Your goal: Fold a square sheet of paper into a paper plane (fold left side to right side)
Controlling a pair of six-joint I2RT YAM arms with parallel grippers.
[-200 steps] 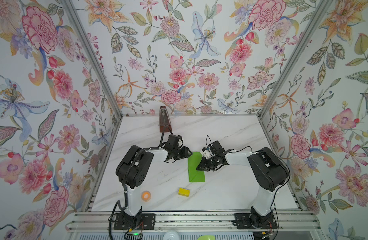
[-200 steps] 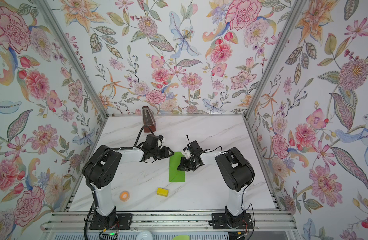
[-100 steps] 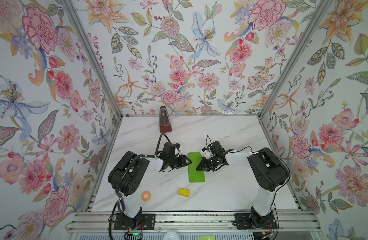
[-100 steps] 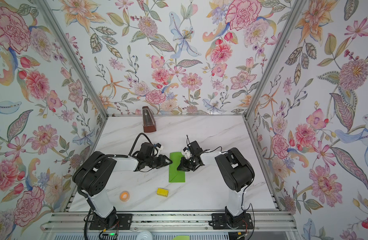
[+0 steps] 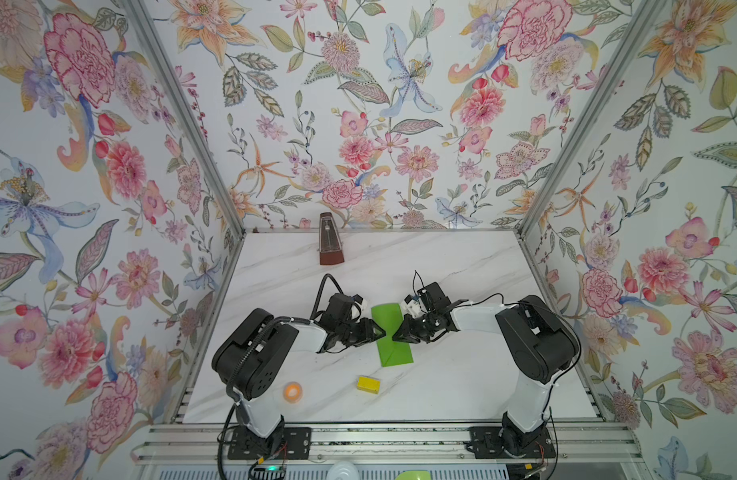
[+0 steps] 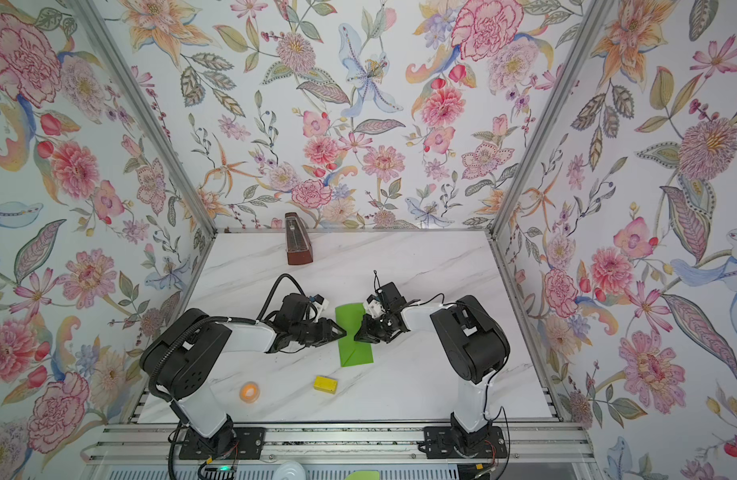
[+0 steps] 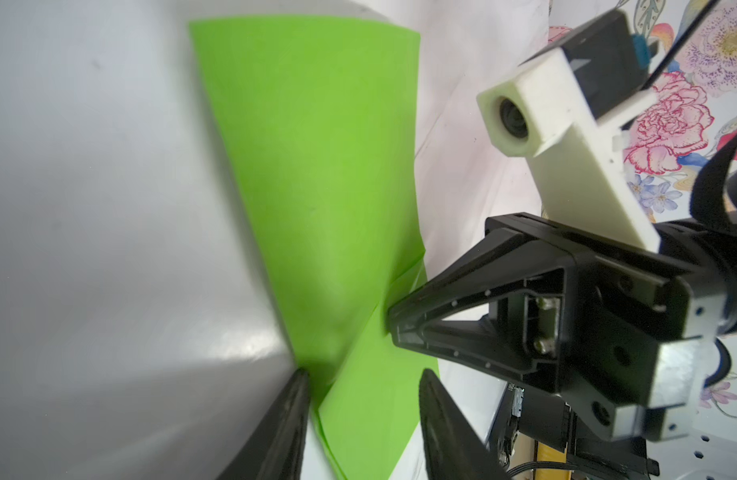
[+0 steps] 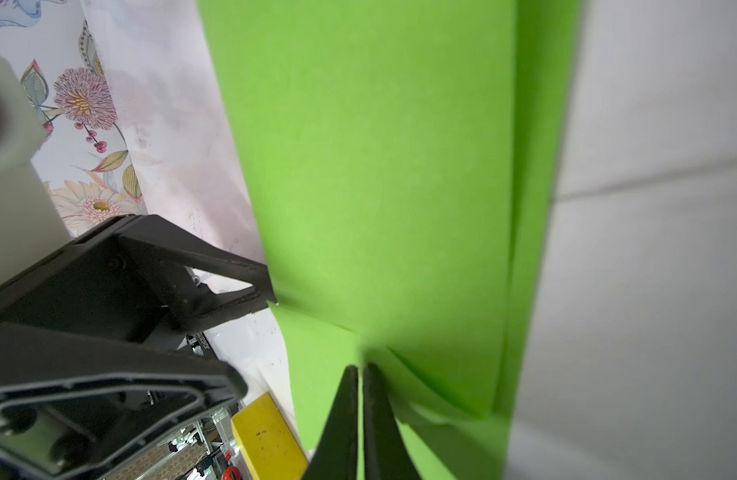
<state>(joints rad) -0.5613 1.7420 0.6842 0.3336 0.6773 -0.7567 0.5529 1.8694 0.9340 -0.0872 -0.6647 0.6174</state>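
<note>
Top views, both: noted square sheet of paper (image 5: 393, 352) (image 6: 354, 353) lying flat about mid-way across the white marble counter (image 5: 462, 374), between the two arms. Lime green, folded to a narrow strip running far-to-near, with diagonal crease lines at the near end. Logged left end effector (image 5: 381, 331) at the strip's left edge and right end effector (image 5: 396, 336) at its right edge, tips facing across the paper, close but apart.

Left wrist view: recorded left end effector (image 7: 364, 374) roughly half open, green paper showing in the gap, nothing clamped. Could not tell whether either finger touches the sheet. Opposite it, right end effector (image 7: 393, 326) drawn to a point, tip against the paper at a diagonal crease.

Right wrist view: confirmed right end effector (image 8: 360, 370) fully closed, tips down on the paper where crease lines meet. Could not tell whether a layer is pinched.

Also on counter: yellow block (image 5: 368, 384) near the strip's near end, not touching; orange ring (image 5: 292, 392) beside left arm's base; brown metronome (image 5: 328, 245) at far edge.
</note>
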